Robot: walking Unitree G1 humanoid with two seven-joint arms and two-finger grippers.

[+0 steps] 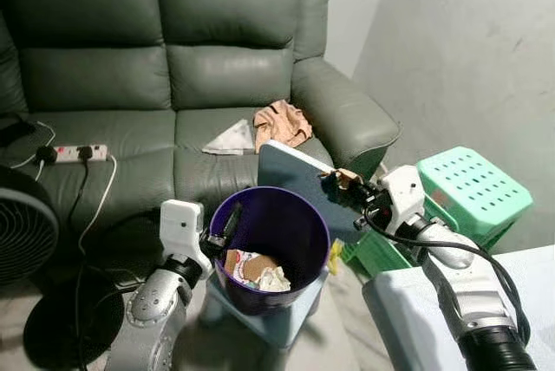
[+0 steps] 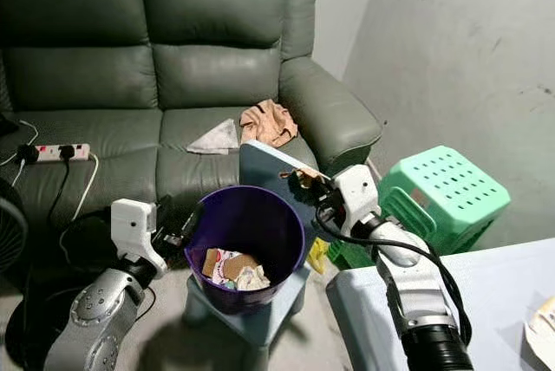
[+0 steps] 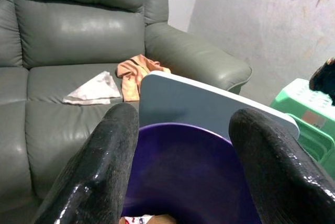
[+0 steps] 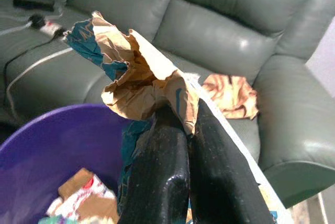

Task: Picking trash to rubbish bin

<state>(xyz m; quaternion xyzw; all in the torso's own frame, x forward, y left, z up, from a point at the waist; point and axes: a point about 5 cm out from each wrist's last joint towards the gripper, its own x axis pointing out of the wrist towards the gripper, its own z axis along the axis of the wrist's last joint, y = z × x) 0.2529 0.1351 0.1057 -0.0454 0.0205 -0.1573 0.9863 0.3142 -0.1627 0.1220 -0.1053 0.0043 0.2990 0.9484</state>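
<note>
I see my right gripper (image 4: 180, 124) clenched on a crumpled brown paper (image 4: 137, 75), which sticks out past the fingertips, just off to the right of the purple bin (image 1: 299, 224). My left gripper (image 3: 180, 145) is released, its fingers spread at the left rim. Other scraps (image 1: 256, 271) lie in the bin's bottom.

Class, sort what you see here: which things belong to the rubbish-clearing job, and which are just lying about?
Job:
right gripper, shut on crumpled paper
purple bin
left gripper, open at its rim
orange wrapper
white paper

Lying about:
power strip
green stool
fan
</note>
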